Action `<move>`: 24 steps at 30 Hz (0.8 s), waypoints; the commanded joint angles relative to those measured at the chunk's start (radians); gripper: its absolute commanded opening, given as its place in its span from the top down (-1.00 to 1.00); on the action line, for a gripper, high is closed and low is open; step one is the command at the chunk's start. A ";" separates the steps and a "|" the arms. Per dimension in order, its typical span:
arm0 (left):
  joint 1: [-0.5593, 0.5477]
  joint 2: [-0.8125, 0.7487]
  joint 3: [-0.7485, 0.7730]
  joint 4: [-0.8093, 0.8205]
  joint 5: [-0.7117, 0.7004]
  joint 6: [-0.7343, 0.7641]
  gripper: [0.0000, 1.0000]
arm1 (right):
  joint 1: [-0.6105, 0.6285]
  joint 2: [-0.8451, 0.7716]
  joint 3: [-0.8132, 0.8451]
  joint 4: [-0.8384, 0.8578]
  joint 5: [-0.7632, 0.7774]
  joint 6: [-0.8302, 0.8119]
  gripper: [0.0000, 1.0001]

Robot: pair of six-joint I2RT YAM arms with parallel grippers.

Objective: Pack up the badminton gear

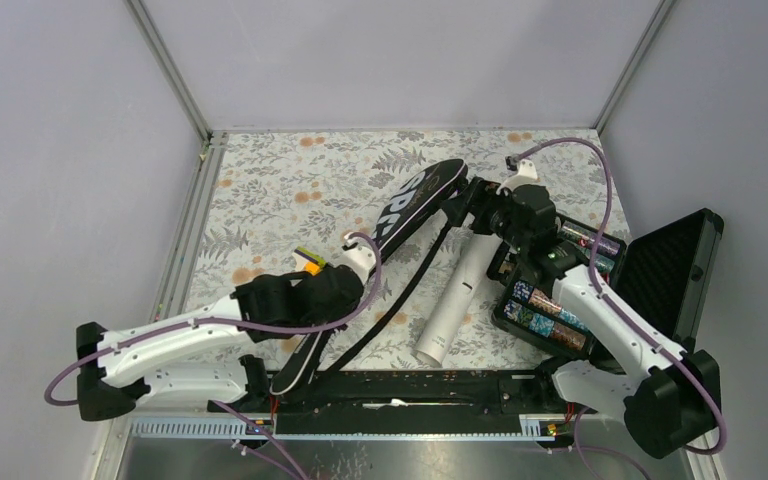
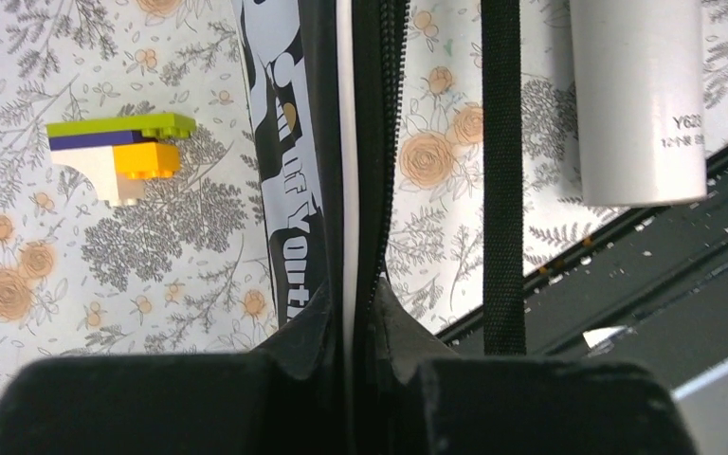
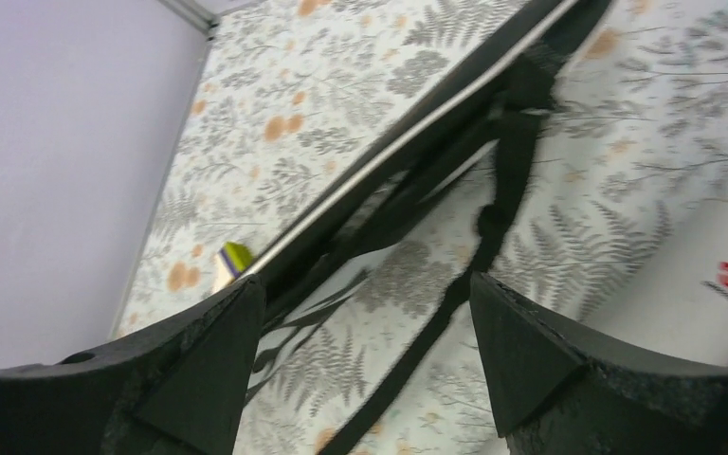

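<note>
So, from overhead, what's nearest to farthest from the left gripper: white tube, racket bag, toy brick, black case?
1. racket bag, pinched in the left gripper.
2. toy brick, close by, on the left.
3. white tube, to the right.
4. black case, far right.

Black bag, racket-shaped with white lettering, runs diagonally from far centre to near left. It is tipped up on its long edge, lettered face toward the left. The zipper edge has a white line along it. The narrow near part is clamped between the fingers of the left pincer. The black strap trails on the counter just right of the bag. The long white tube lies flat right of the strap, roughly parallel, with small grey print near its near end.
</note>
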 commanded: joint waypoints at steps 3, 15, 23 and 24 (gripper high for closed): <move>-0.001 -0.111 0.071 0.014 0.013 -0.054 1.00 | -0.112 0.031 -0.026 0.031 -0.126 -0.033 -0.80; -0.001 -0.217 0.093 -0.019 0.095 -0.075 1.00 | -0.263 0.151 -0.132 0.270 -0.252 0.006 -0.38; -0.001 -0.229 0.134 -0.056 0.122 -0.048 1.00 | -0.262 0.265 -0.144 0.509 -0.440 -0.313 -0.38; -0.001 -0.225 0.142 -0.062 0.128 -0.046 1.00 | -0.261 0.274 -0.140 0.510 -0.438 -0.348 -0.41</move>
